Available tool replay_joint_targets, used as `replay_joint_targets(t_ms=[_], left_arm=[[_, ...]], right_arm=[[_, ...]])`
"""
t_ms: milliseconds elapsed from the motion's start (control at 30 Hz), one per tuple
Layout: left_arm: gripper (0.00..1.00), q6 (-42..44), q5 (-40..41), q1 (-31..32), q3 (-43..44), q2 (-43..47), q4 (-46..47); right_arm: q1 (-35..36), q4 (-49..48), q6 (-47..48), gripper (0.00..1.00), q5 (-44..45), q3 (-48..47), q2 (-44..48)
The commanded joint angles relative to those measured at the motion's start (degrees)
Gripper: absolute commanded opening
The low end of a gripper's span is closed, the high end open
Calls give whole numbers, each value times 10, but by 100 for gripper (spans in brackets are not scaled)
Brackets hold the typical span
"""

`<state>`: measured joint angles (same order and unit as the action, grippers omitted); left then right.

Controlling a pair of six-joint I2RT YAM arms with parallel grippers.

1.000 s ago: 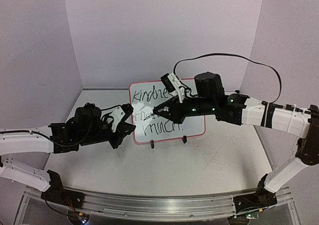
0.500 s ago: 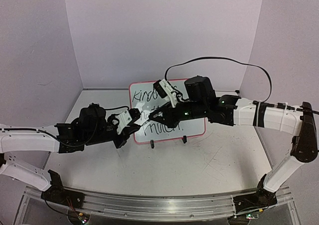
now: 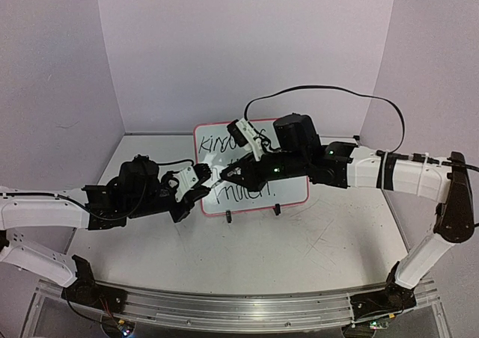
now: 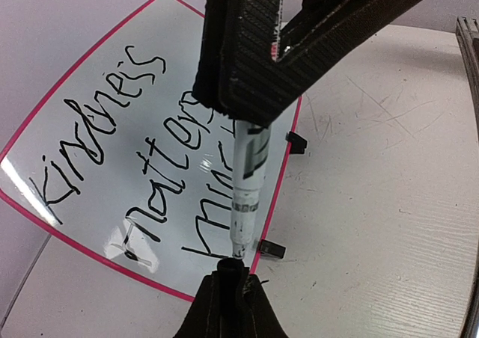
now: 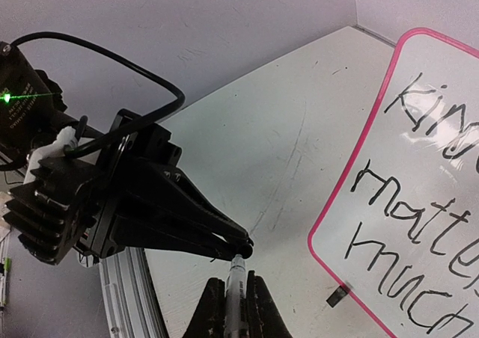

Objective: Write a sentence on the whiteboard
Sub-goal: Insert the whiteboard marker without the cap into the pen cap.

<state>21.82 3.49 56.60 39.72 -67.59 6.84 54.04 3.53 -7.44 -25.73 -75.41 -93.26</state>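
**Capping the pen: two arms meet tip to tip in front of a written board**

My right gripper is clamped tight on the marker, a slim white barrel with black print, its writing end poking straight out ahead of the ribbed black pads. My left gripper faces it head-on, jaws pinched nearly together on what looks like the small dark cap. The marker's tip sits right at that cap's mouth; I cannot tell whether it has seated. I judge the two are held nose to nose so that one short push along the barrel closes the pen.

Just beyond both sets of jaws stands the whiteboard, glossy white, round-cornered and pink-rimmed, tilted back on two black clip feet. On it the sentence runs in three loose black lines, "Kindness matters much", so the writing looks done and capping looks like the closing step. Below the jaws lies the tabletop, pale, matt and heavily scratched.
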Motion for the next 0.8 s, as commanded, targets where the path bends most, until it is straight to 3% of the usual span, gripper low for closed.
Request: replay_joint_targets(t_ms=[0, 767], left_arm=[[0, 8, -3, 2, 19, 8, 24], [0, 22, 15, 2, -3, 19, 20]], right_arm=[[5, -19, -10, 0, -21, -21, -13], [5, -49, -23, 0, 36, 19, 24]])
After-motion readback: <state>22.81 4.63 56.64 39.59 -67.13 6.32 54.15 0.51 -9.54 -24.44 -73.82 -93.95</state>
